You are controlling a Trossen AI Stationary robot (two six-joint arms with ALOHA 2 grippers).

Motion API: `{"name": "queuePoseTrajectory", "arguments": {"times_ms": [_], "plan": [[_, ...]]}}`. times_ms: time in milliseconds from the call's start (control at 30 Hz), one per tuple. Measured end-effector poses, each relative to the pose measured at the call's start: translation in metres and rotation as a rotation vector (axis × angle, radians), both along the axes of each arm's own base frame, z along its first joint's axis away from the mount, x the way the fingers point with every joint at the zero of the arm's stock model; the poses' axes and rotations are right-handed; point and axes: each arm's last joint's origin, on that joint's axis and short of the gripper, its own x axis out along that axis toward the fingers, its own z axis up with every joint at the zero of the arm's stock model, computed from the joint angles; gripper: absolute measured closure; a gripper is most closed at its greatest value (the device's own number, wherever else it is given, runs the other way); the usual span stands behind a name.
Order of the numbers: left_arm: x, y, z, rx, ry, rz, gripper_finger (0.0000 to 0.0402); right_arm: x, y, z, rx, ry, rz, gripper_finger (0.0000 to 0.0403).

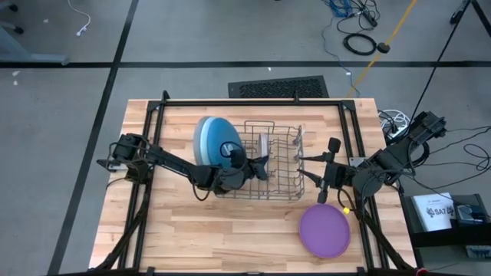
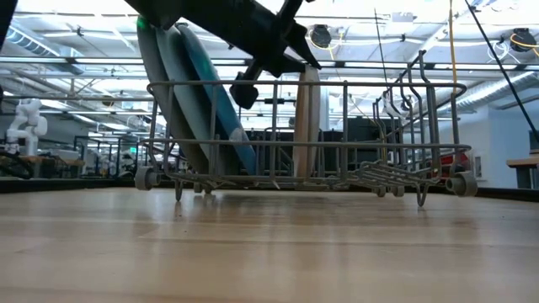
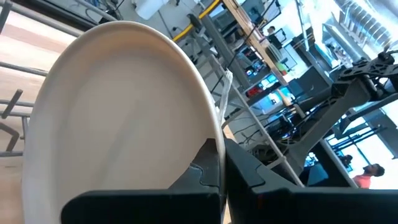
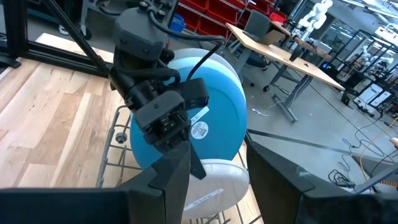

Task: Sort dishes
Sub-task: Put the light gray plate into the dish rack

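A beige-grey plate stands on edge in the middle of the grey wire dish rack. It also shows in the low view. My left gripper reaches in from the table's left and is shut on this plate. Three larger plates lean on edge in the rack's left end. A purple plate lies flat on the table, in front of the rack's right end. My right gripper hangs open and empty over the rack's right end. My left gripper pinches the beige-grey plate's upper rim between its two fingers, one finger on each face. The fingers come slanting down from the table's left. The plate stands upright, its lower edge down in the rack.
The rack's tall wire end and handle stand on the right. Bare wood table lies in front of the rack and to its left. The black table frame runs along the far edge.
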Motion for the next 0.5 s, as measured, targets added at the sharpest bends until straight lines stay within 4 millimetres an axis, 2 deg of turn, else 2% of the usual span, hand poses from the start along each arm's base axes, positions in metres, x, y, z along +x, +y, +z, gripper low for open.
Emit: {"name": "queuePoseTrajectory", "arguments": {"times_ms": [233,500], "plan": [[0.0001,0.0000,0.0006,0.019,0.008,-0.003,0.0397,0.0000,0.0000,0.0000,0.000,0.000,0.000,0.0250],[-0.0005,-0.0036,0.0047,0.067,0.011,-0.013,0.0331,0.0000,0.0000,0.0000,0.005,-0.001,0.000,0.0250]]}}
